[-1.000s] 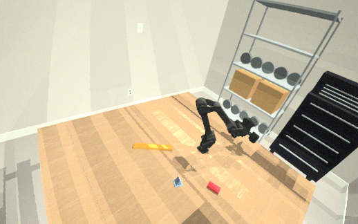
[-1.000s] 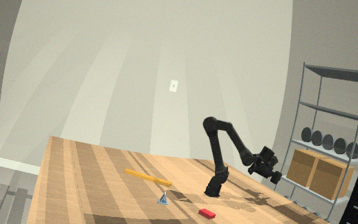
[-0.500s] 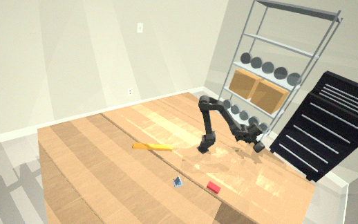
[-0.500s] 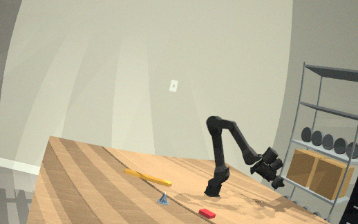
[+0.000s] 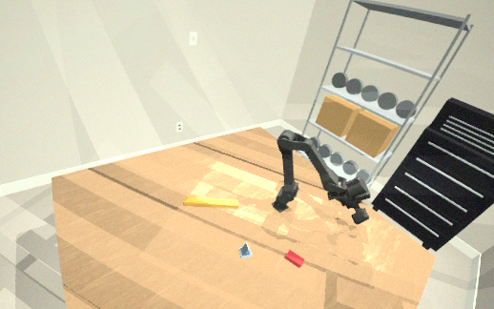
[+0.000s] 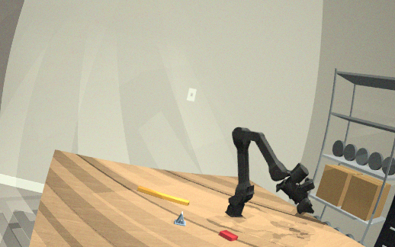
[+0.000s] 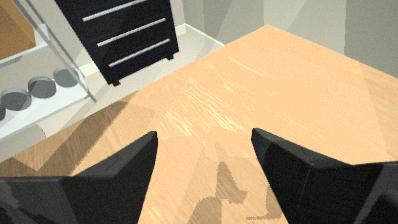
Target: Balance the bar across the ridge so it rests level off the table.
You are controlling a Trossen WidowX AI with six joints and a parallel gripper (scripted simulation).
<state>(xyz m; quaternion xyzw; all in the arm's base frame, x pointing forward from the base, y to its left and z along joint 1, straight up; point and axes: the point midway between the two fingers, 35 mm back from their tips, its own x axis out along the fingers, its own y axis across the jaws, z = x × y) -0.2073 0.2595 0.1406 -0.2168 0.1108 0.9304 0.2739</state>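
A long yellow bar (image 5: 211, 202) (image 6: 163, 196) lies flat on the wooden table (image 5: 130, 248) (image 6: 88, 206) (image 7: 310, 85), behind and to the left of the ridge. The small blue-grey ridge (image 5: 245, 251) (image 6: 180, 219) stands on the table with its peak up and nothing on it. My gripper (image 5: 360, 216) (image 6: 306, 207) (image 7: 205, 135) is open and empty, out over the right side of the table, well away from both the bar and the ridge. In the wrist view only table and shadows show between its fingers; neither bar nor ridge is seen there.
A small red block (image 5: 295, 258) (image 6: 228, 235) lies on the table to the right of the ridge. Beyond the table's right edge stand a metal shelf rack (image 5: 387, 66) (image 6: 367, 121) with boxes and round items, and a black drawer cabinet (image 5: 442, 176) (image 7: 125, 32).
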